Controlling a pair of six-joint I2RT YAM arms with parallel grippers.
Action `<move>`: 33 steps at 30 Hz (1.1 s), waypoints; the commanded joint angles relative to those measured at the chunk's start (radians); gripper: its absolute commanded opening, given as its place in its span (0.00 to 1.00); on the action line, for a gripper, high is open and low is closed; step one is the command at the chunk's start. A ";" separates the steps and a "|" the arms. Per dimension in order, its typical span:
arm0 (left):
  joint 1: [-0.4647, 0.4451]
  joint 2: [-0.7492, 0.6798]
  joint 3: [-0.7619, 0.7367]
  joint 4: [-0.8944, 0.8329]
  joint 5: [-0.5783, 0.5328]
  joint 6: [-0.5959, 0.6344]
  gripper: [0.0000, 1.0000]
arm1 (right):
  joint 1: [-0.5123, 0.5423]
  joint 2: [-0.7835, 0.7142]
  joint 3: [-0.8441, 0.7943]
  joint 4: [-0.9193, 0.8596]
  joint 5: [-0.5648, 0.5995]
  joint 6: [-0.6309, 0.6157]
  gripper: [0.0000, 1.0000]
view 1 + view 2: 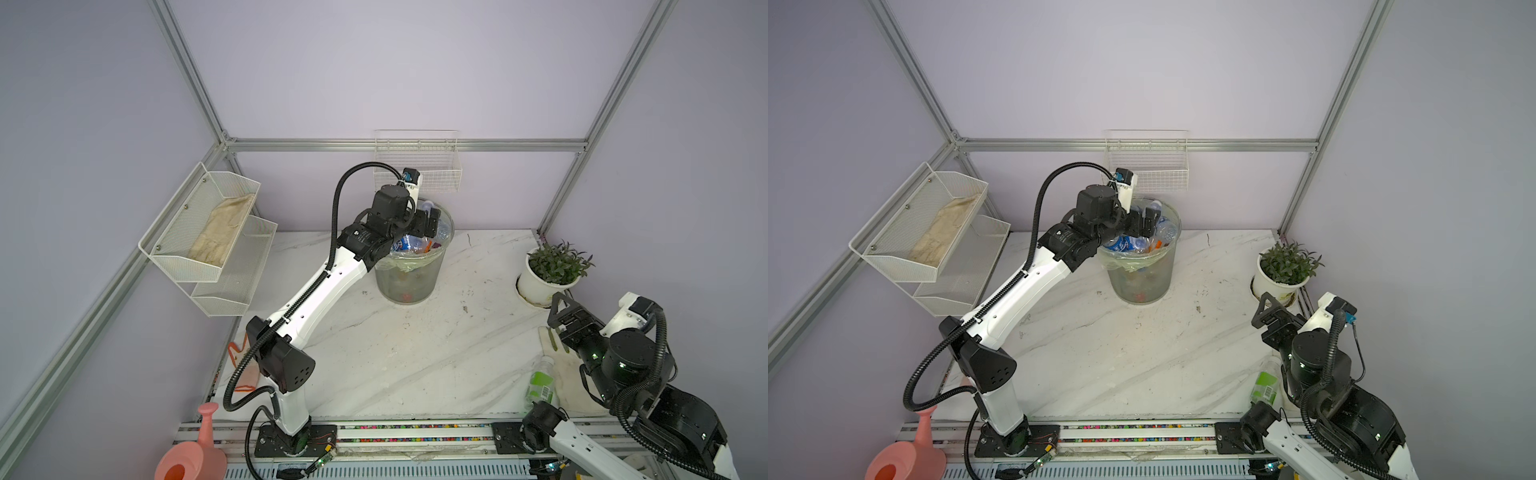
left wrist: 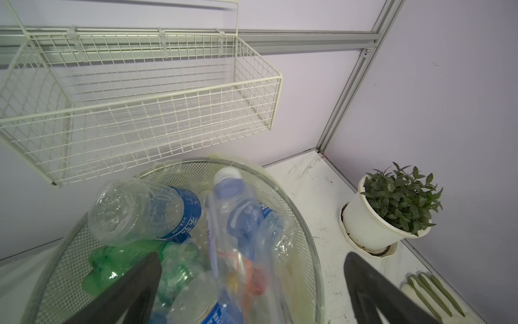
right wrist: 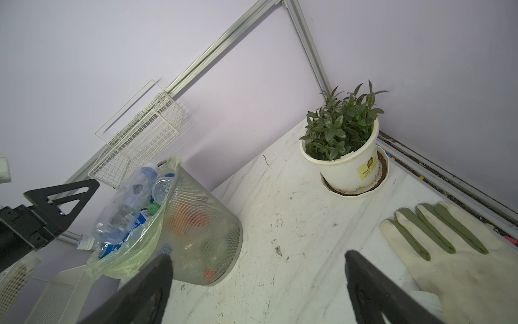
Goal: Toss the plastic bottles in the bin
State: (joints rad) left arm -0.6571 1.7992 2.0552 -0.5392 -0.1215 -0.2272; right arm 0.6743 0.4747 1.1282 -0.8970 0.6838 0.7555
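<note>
In a top view the left claw (image 1: 430,222) hangs spread above the bin (image 1: 411,286), bottles (image 1: 409,243) heaped inside; a green-labelled bottle (image 1: 540,384) lies on the desk (image 1: 415,365), well apart from the bin. Right wrist: right claw (image 3: 258,258) spread, empty. Probably light, crushable, slick; pinch mid-body

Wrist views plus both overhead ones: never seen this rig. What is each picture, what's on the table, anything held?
Two robot arms stand on a rail at the front edge of the table. Both top views come from one overhead camera pair; each wrist view looks out between that arm's black fingers. The left gripper hangs open over the bin, piled with plastic bottles; nothing is gripped. The right gripper is open and empty near a glove. One green-labelled bottle lies on the table beside the right arm; a plant pot stands near the corner.
</note>
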 commanded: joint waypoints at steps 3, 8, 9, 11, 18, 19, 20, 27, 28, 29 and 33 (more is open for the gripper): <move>-0.016 -0.145 0.023 0.045 -0.027 -0.014 1.00 | -0.002 0.009 -0.007 -0.029 0.007 0.031 0.97; -0.021 -0.197 -0.019 0.060 -0.024 -0.012 1.00 | -0.002 0.024 -0.002 -0.032 -0.001 0.032 0.98; -0.022 -0.206 -0.024 0.060 -0.024 -0.011 1.00 | -0.002 0.021 -0.001 -0.031 -0.001 0.033 0.97; -0.027 -0.224 -0.037 0.066 -0.024 -0.008 1.00 | -0.002 0.015 0.002 -0.031 0.000 0.032 0.97; -0.043 -0.336 -0.155 0.120 -0.027 0.007 1.00 | -0.002 0.017 -0.005 -0.030 -0.007 0.030 0.97; -0.045 -0.356 -0.175 0.128 -0.029 0.007 1.00 | -0.002 0.023 -0.006 -0.030 -0.010 0.027 0.97; -0.046 -0.376 -0.196 0.136 -0.032 0.035 1.00 | -0.002 0.033 -0.007 -0.027 -0.013 0.021 0.97; -0.050 -0.540 -0.354 0.174 -0.068 0.060 1.00 | -0.002 0.127 -0.012 0.020 -0.079 -0.053 0.97; -0.050 -0.556 -0.375 0.174 -0.080 0.062 1.00 | -0.002 0.139 -0.014 0.028 -0.087 -0.062 0.98; -0.051 -0.576 -0.398 0.175 -0.094 0.067 1.00 | -0.002 0.154 -0.017 0.040 -0.097 -0.073 0.97; -0.050 -0.649 -0.498 0.173 -0.152 0.083 1.00 | -0.002 0.203 -0.035 0.089 -0.132 -0.112 0.97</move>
State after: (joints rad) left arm -0.7029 1.1839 1.6291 -0.3988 -0.2169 -0.1776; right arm 0.6743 0.6617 1.1099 -0.8562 0.5819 0.6861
